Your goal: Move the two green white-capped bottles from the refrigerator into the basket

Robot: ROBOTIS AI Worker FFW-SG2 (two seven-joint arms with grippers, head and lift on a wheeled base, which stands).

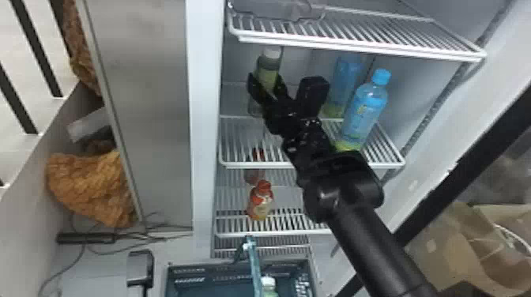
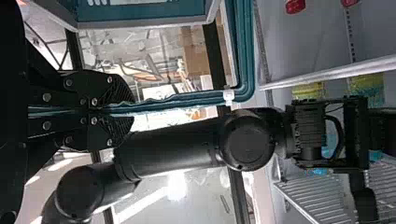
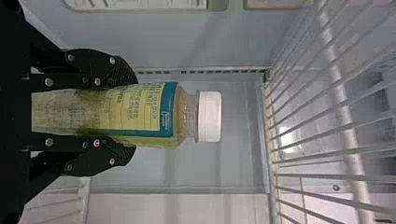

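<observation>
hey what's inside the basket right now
One green white-capped bottle shows inside the basket. The handle covers a strip of the interior, so whatever lies behind it, or beneath the bottle, can't be seen.

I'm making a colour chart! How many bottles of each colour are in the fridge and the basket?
Green bottles: 2 (one in the right hand, one in the basket)
Blue bottles: 2 (front one, back one)
Red-capped bottles: 4 (two on the left, two on the right)
Total: 8
</observation>
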